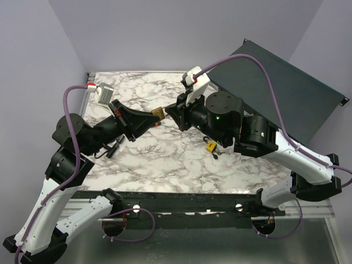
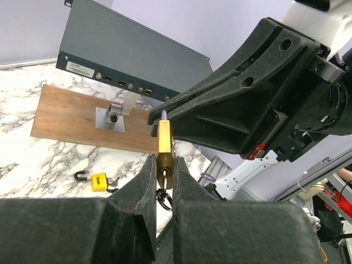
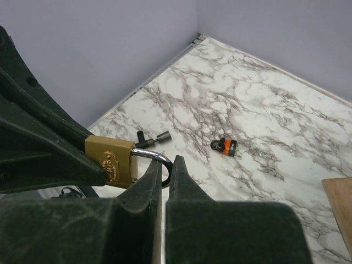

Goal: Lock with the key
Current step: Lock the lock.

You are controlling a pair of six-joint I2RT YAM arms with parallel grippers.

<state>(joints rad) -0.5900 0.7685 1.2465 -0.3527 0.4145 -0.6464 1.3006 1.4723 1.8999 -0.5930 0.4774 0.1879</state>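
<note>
Brass padlock with a silver steel shackle is held in the air above the white marble bench, between two arms. The left tool is closed on what looks like the brass key in its base, and the right tool is pinched shut on the shackle. Both holds are narrow, so turning the key out of line with the keyway could, I judge, jam it or pull the shackle free and drop the lock; no box, tray or other container is in view.
</note>
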